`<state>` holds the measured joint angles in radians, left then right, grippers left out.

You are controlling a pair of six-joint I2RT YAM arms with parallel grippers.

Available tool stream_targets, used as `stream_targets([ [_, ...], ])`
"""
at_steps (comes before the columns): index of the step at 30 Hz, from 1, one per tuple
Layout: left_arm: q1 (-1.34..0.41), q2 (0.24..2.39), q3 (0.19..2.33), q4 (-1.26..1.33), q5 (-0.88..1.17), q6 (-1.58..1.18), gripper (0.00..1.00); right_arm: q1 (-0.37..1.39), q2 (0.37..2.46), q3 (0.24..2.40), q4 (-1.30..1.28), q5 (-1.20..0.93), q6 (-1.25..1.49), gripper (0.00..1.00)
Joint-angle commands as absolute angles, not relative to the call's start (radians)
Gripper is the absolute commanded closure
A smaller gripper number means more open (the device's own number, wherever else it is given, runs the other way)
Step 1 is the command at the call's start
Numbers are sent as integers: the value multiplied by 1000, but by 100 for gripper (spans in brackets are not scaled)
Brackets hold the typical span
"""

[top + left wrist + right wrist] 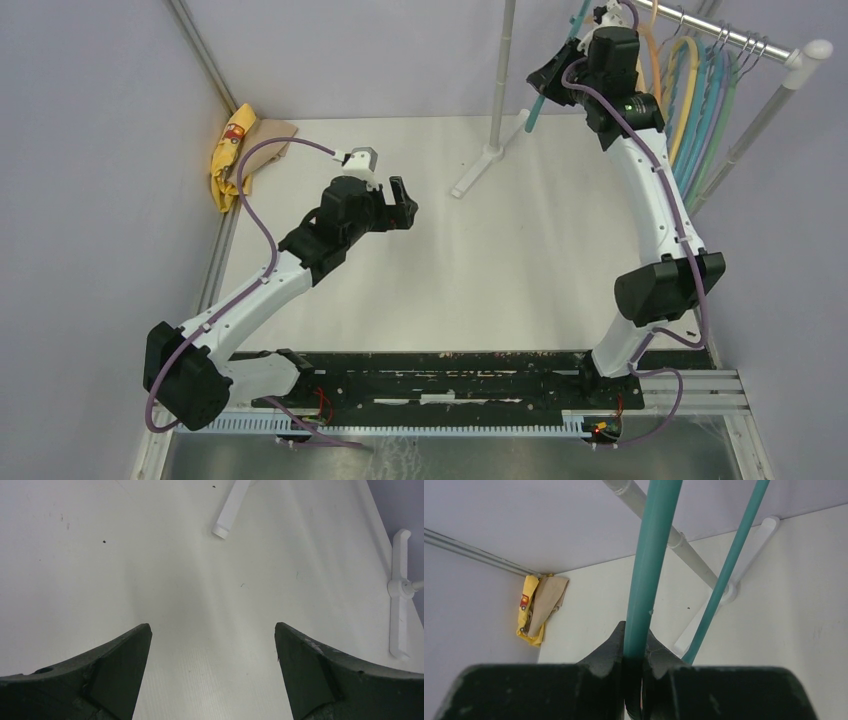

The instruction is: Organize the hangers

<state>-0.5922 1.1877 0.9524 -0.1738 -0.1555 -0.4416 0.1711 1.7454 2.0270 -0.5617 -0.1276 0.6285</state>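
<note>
As right pincer (634, 641) clamps hanger (651, 555), rack (696, 560) stands close.

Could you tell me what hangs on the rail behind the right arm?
Tan-orange, pale green, teal and lilac hangers hang from the rail. The right arm covers those farther left, so the count is unclear.

The hangers (700, 110) hang on a rail (780, 48) (far right).

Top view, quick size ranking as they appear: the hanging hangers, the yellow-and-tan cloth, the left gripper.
1. The hanging hangers look largest as a bunch, though they hang high, nearer the camera, which inflates them.
2. The yellow-and-tan cloth.
3. The left gripper, open over the table, looks smallest.
</note>
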Motion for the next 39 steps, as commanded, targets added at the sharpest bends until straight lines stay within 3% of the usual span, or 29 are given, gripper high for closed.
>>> stream_targets([
  [1, -593, 1194, 982, -151, -167, -392, 1, 145, 1727, 2035, -508, -134, 657, 94],
  [13, -592, 1230, 978, -153, -165, -388, 1, 89, 1740, 1946, -500, -200, 656, 92],
  [23, -593, 1237, 976, -150, -158, -392, 1, 87, 1634, 1833, -477, -148, 616, 64],
  [32, -593, 1240, 972, -147, -143, -403, 1, 87, 1499, 1735, -468, -108, 573, 28],
  [39, -593, 1250, 967, -153, -157, -403, 1, 88, 1363, 1679, -489, -85, 525, 9],
])
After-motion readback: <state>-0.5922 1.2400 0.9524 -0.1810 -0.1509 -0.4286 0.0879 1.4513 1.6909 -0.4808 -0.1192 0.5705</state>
